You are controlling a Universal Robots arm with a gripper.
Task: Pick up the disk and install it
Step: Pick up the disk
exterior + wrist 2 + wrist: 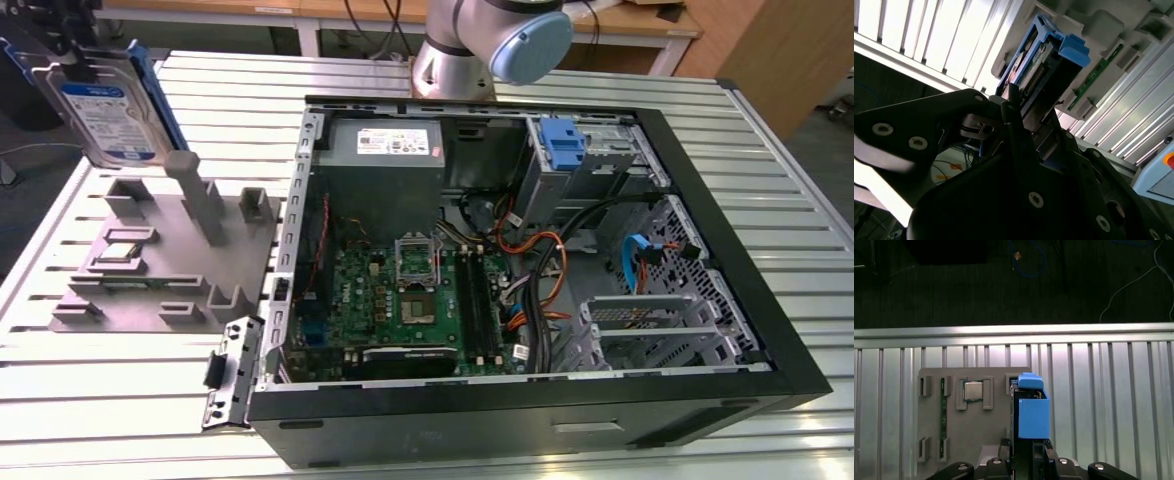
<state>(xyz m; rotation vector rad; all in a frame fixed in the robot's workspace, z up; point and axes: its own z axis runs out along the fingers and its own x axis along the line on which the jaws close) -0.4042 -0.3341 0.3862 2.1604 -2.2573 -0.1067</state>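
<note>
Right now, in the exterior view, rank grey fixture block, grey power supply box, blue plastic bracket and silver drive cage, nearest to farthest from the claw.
1. Grey fixture block, under the claw, exterior view's left.
2. Grey power supply box, inside the black computer case.
3. Blue plastic bracket, beyond that box.
4. Silver drive cage, case's opposite corner.

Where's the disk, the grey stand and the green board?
the disk (112,118): exterior view, on its white-and-blue label.
the grey stand (163,268): exterior view, on its flat base.
the green board (350,287): exterior view, on its bare green part.
</note>
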